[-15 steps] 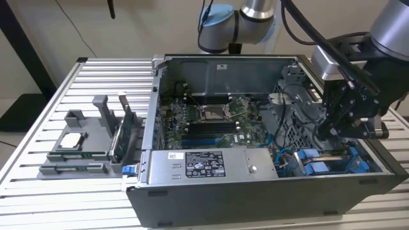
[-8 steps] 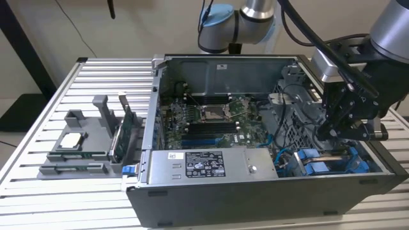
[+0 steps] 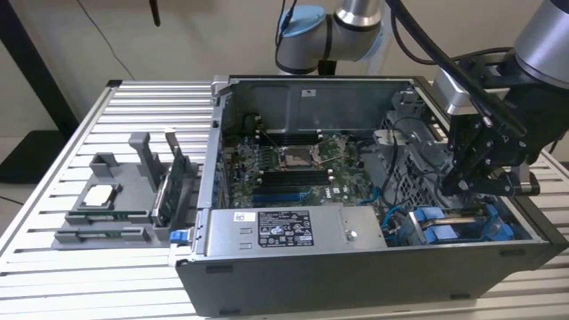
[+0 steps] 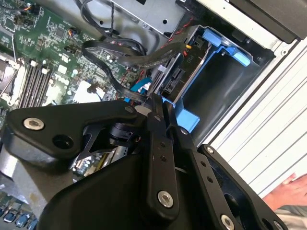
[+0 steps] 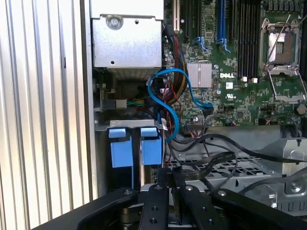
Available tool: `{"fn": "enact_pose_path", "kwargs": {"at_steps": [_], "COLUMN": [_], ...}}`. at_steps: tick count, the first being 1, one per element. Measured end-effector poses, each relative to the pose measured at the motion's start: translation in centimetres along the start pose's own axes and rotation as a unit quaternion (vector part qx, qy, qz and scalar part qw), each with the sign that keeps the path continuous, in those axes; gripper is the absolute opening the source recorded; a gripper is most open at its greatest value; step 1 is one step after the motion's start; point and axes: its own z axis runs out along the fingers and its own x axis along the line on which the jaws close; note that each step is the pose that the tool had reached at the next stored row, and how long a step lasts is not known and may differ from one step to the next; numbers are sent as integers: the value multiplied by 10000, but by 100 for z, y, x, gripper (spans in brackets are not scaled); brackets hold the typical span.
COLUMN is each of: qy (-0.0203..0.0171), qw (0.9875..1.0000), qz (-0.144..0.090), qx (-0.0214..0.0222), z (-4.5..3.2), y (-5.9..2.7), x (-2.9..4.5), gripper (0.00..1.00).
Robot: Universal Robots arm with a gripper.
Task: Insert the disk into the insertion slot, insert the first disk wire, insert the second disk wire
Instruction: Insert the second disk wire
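The disk sits in the insertion slot, held in its blue carrier, with its connector end showing. In the exterior view the blue carriers lie at the case's near corner on the exterior view's right. My gripper hangs just in front of that connector end, its fingers pressed together. A black disk wire runs up into the fingertips. In the first wrist view the gripper is beside the blue carrier tabs, with black wires looping right beside it. The gripper reaches down inside the case.
The open computer case lies on a slatted metal table. Inside are the motherboard, a grey power supply and a blue cable. A grey parts holder stands at the exterior view's left.
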Motion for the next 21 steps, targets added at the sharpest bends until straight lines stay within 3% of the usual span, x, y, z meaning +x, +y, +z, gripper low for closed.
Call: {"fn": "enact_pose_path", "kwargs": {"at_steps": [21], "qy": [1], "qw": [10000], "qz": [24], "qx": [-12], "z": [52], "y": [-122], "x": [101], "gripper": [16]}}
